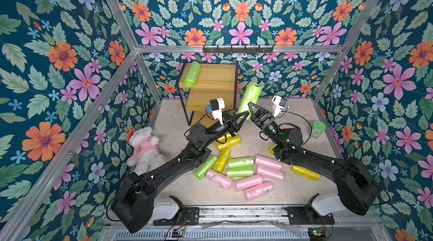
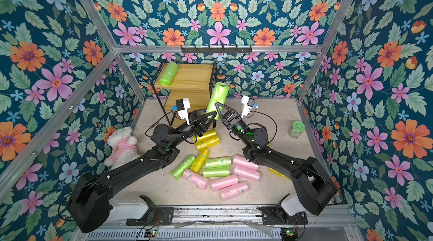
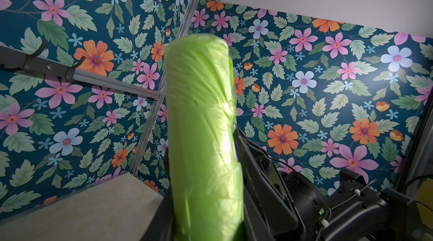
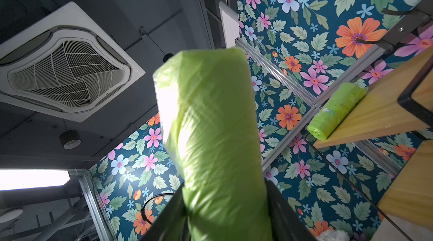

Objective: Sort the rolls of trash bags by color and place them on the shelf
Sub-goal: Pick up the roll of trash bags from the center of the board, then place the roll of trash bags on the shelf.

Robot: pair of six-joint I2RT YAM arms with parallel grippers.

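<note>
Although both wrist views are filled by the lifted green roll (image 3: 203, 134), only the top views show how it is carried. It stands nearly upright in the air just beside the shelf (image 1: 218, 75), on its right, with its lower end between both grippers. The left gripper (image 1: 242, 115) is pinched tight on that lower end. The right gripper (image 1: 251, 111) flanks the same end from the other side, but whether its fingers press the plastic I cannot tell.

The right wrist view alone catches the second green roll (image 4: 335, 111) from below, lying at the edge of the shelf's top board. The left wrist view instead shows the hook rail (image 3: 42, 66) and the right arm behind the roll.

On the floor, seen only from above, pink rolls (image 1: 269, 172), yellow rolls (image 1: 228, 142) and green rolls (image 1: 240, 167) lie heaped between the arms. The left forearm covers part of the yellow ones, and the right arm hides most of another. A teddy bear (image 1: 144, 148) lies by the left wall, and a green-lidded jar (image 1: 318, 129) stands to the right.
</note>
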